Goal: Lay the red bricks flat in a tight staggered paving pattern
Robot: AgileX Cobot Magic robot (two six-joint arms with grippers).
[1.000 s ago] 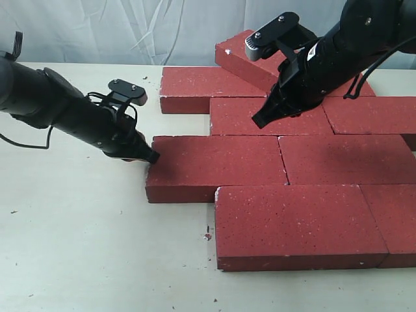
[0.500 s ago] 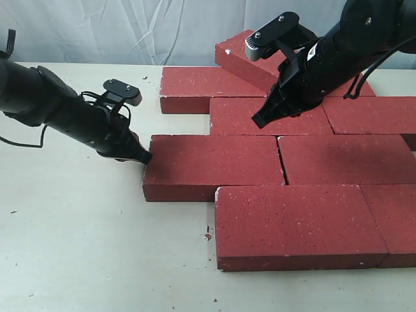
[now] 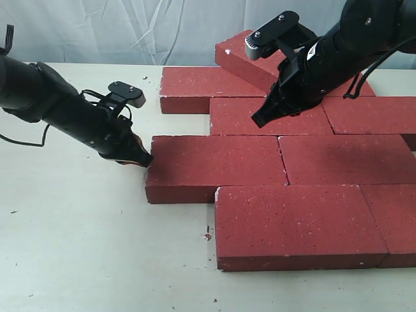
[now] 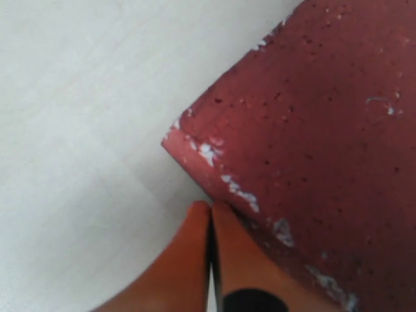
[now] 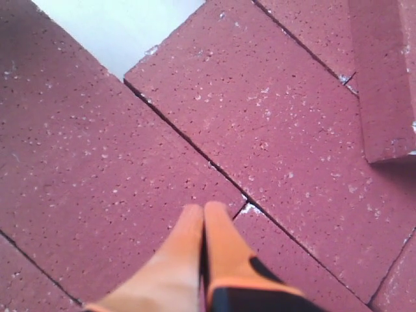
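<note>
One red brick (image 3: 218,168), against left gripper (image 3: 145,160)

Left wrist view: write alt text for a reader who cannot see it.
The shut orange left jaws touch the side of a dark-red brick, close to its chipped, whitish corner. The brick lies flat on a pale table, and its speckled top fills much of the frame.

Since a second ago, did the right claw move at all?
No. The right claw stays over the same spot on the second-row brick, near its front edge.
</note>
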